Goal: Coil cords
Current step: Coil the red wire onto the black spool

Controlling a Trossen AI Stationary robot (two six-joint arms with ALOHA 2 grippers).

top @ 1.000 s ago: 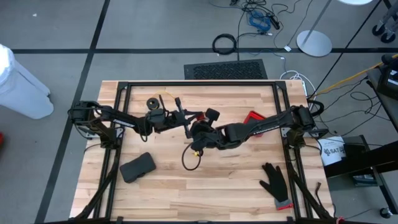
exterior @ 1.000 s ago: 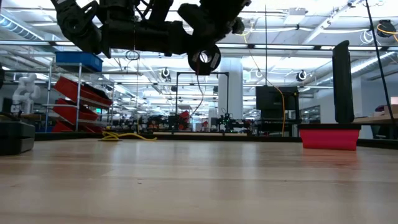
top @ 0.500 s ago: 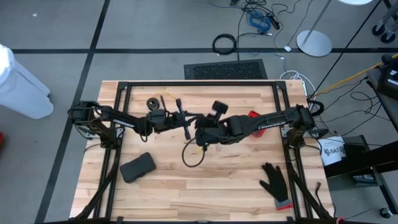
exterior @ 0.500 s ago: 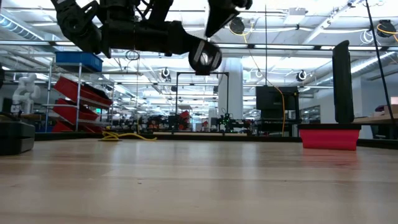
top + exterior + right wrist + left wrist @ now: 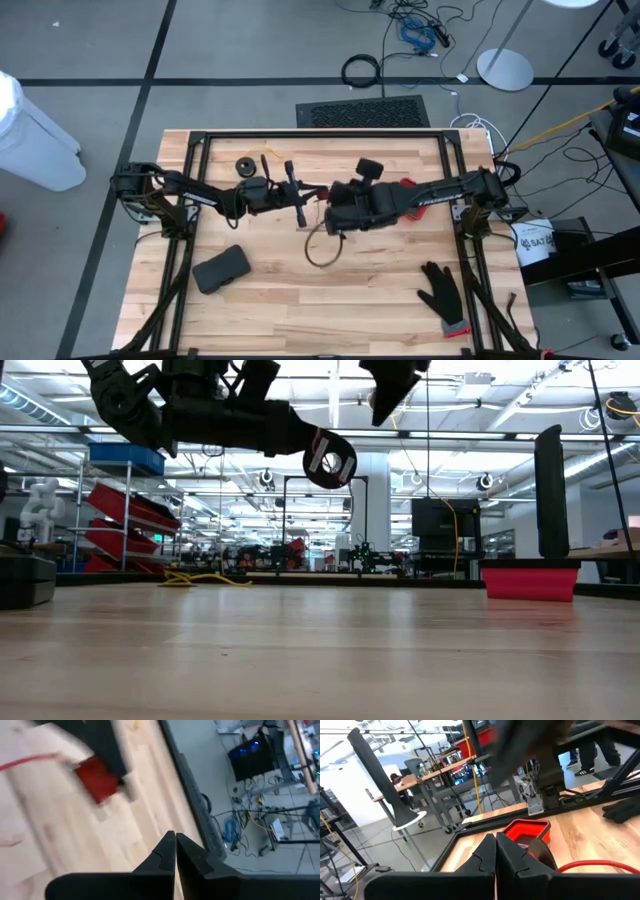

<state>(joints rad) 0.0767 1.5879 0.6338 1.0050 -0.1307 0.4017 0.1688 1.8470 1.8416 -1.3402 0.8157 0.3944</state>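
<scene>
My left gripper (image 5: 318,192) reaches in level from the table's left and is shut at a small black round spool (image 5: 330,460) wound with red cord. The spool hangs high above the table's middle. The red cord (image 5: 592,866) runs off it toward the table's front. My right gripper is shut, slants down from the right, and stands close beside the spool. Below it the arm's own dark cable makes a loose loop (image 5: 320,247) over the wood. A second black spool (image 5: 245,165) with yellow-tan cord (image 5: 263,155) lies near the far edge. My left gripper (image 5: 495,840) has the spool's rim (image 5: 540,855) right beside its shut fingertips. Which part it pinches cannot be told. The fingers come level from the table's left, and the spool is clear of the table. My right gripper holds nothing, slanting down from the right. No cord is at its fingertips. The loop hangs slack below it.
A red bin (image 5: 408,186) stands right of the grippers, near the right arm. A black glove (image 5: 442,290) lies near the front right corner and a flat black case (image 5: 221,268) at the front left. A black frame rail (image 5: 320,134) borders the tabletop.
My right gripper has risen and drawn back toward the table's right edge, turning at the wrist as it went. The arm's own cable loop has followed it to the right and changed shape. The spool has stayed in place.
</scene>
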